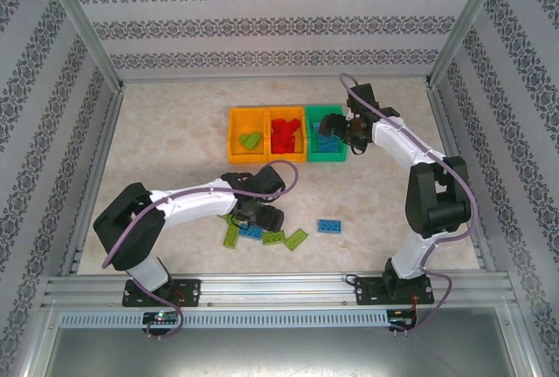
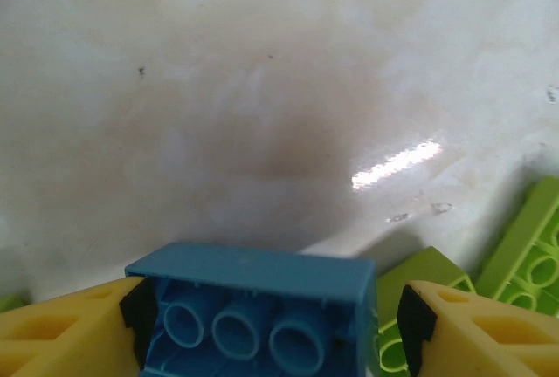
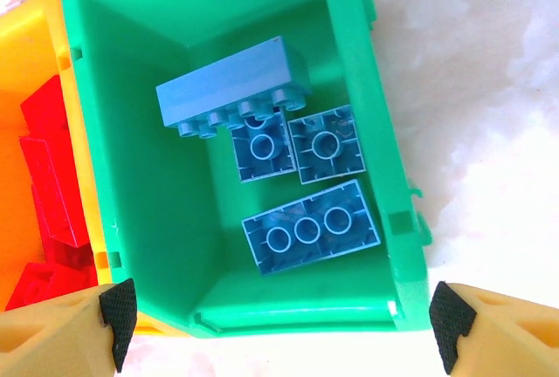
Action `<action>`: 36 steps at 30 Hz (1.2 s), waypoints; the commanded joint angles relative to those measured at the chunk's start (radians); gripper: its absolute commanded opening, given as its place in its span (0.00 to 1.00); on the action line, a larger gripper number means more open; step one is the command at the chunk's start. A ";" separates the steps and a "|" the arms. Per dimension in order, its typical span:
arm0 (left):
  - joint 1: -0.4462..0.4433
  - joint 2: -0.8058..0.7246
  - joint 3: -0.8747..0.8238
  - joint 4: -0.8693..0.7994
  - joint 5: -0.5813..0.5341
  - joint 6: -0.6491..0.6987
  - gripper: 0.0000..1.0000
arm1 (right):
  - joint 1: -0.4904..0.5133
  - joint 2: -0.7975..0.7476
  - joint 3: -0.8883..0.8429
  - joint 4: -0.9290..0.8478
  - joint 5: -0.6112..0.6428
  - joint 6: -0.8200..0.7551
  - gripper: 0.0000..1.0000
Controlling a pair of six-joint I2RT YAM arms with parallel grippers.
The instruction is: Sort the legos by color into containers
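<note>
My left gripper (image 1: 262, 217) is low over a scatter of legos near the table's front. It is open, and a blue lego (image 2: 253, 277) lies underside-up between its fingers. The left pad is against the brick and the right pad stands clear of it. Light green legos (image 2: 428, 277) lie just to the right. My right gripper (image 1: 336, 126) hangs open and empty above the green container (image 3: 349, 45), which holds several blue legos (image 3: 310, 236). The middle orange container (image 1: 286, 113) holds red legos (image 1: 282, 135). The left orange container (image 1: 234, 133) holds a green lego (image 1: 251, 141).
One blue lego (image 1: 329, 225) lies alone on the table right of the pile. Green legos (image 1: 297, 237) and another blue one (image 1: 251, 232) sit under and beside the left gripper. Patterned walls and a metal frame (image 1: 87, 54) enclose the table.
</note>
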 commanded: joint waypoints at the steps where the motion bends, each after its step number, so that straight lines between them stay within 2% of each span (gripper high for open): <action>1: -0.012 0.020 0.018 -0.038 -0.032 -0.022 0.75 | -0.015 -0.042 -0.033 0.014 -0.006 -0.025 0.90; 5: -0.012 0.036 0.030 -0.027 -0.036 -0.026 0.75 | -0.024 -0.064 -0.073 0.020 -0.003 -0.029 0.90; 9: -0.012 0.059 0.051 -0.026 -0.039 -0.029 0.70 | -0.033 -0.084 -0.113 0.027 -0.002 -0.028 0.90; 12: -0.012 0.074 0.063 -0.033 -0.046 -0.030 0.63 | -0.039 -0.096 -0.132 0.030 0.000 -0.028 0.90; 19: -0.012 0.068 0.060 -0.045 -0.072 -0.042 0.37 | -0.052 -0.112 -0.153 0.035 -0.001 -0.030 0.90; 27: -0.012 0.071 0.103 -0.061 -0.089 -0.038 0.28 | -0.052 -0.121 -0.166 0.040 -0.006 -0.026 0.91; 32: -0.008 0.095 0.253 -0.112 -0.139 0.017 0.27 | -0.052 -0.160 -0.211 0.049 0.001 -0.036 0.91; 36: 0.017 0.188 0.472 -0.140 -0.120 0.103 0.28 | -0.055 -0.225 -0.289 0.075 -0.003 -0.060 0.91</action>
